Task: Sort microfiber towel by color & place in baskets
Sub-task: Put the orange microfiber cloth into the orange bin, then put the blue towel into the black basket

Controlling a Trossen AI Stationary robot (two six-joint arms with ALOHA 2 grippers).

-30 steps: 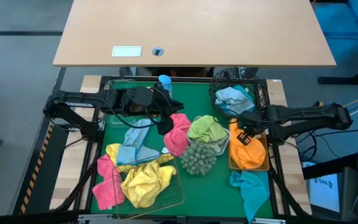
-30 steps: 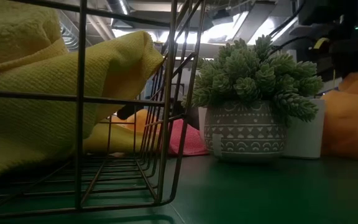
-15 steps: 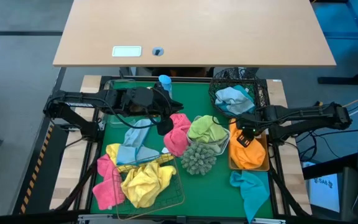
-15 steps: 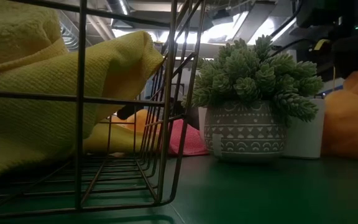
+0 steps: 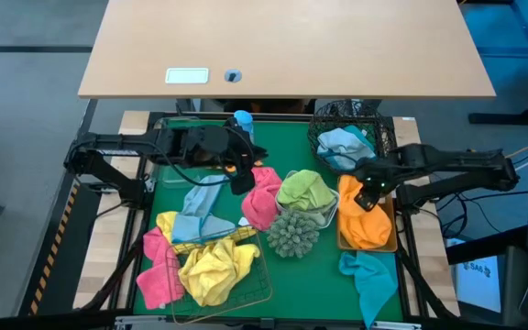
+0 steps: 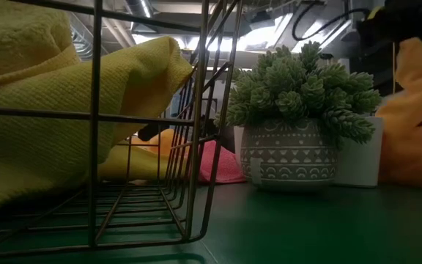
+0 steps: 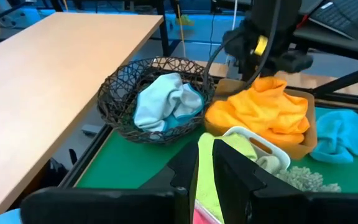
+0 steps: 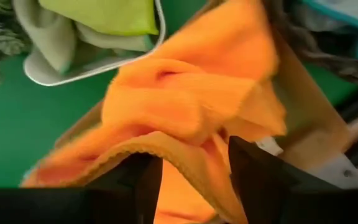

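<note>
No text, brand, number or sign can be read in any of the views. In the high view, a small white label point(image 5: 187, 76) lies on the wooden desk point(image 5: 337, 46) in the upper left of the frame, but the writing on it is too small to read. In the low view, the grey pot point(image 6: 290, 155) at the centre right carries only a white pattern of triangles and lines, with no letters. At the right edge of the high view, low down, a pale panel point(image 5: 480, 268) shows some dark marks that cannot be made out.
</note>
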